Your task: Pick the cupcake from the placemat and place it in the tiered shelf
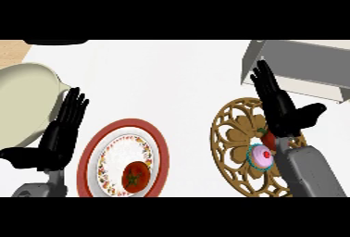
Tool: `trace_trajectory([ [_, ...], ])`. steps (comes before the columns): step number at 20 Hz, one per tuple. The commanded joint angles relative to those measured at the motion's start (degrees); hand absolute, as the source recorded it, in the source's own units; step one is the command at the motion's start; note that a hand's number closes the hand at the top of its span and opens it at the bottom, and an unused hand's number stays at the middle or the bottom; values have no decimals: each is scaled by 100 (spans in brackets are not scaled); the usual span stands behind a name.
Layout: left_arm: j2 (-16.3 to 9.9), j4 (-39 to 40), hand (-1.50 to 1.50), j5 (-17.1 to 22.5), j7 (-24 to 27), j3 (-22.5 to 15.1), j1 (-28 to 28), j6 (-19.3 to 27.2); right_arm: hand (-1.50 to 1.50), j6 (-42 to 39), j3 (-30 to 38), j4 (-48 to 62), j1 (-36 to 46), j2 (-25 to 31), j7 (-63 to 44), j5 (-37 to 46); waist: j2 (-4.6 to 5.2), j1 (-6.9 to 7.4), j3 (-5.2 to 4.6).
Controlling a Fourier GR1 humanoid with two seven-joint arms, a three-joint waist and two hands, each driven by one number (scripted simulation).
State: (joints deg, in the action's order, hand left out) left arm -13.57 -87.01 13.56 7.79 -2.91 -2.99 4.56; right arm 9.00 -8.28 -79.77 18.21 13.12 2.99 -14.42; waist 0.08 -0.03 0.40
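Observation:
The cupcake, pink-frosted with a teal wrapper, sits on the round gold openwork placemat at the right. A small red item lies just above it, partly hidden. My right hand hovers over the placemat's right side with straight fingers pointing up toward the grey tiered shelf at the top right; its wrist lies beside the cupcake, not holding it. My left hand rests open at the left, fingers up.
A red-rimmed patterned plate holding a tomato lies at the lower centre-left. A large cream-coloured rounded vessel fills the left edge. A strip of wooden surface shows at the top left.

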Motion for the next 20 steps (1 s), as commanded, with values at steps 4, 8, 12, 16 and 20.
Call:
trace_trajectory([
  [4, -234, 316, 0, -773, -356, -267, -480, 210, -150, -2065, 306, -44, 282, 1022, -379, -929, 9, -19, -32],
  [8, -134, 230, 0, -689, -356, -407, -389, 100, 150, -1739, 903, 446, -311, -871, -603, -3137, 264, -114, 198],
  [12, -28, 431, 0, -1069, -629, -697, -626, 283, 150, -660, 535, 884, -385, 1439, 767, 806, 64, -85, -26],
  [16, -22, 415, 0, -1150, -914, -768, -726, 213, -150, -1059, 1411, 2012, -390, 908, 2184, -158, 22, 27, -25],
  [20, 210, 346, 0, -1261, -972, -845, -741, 354, -150, -2668, 1831, 2421, -292, 1504, 2491, -861, 5, 26, -30],
])
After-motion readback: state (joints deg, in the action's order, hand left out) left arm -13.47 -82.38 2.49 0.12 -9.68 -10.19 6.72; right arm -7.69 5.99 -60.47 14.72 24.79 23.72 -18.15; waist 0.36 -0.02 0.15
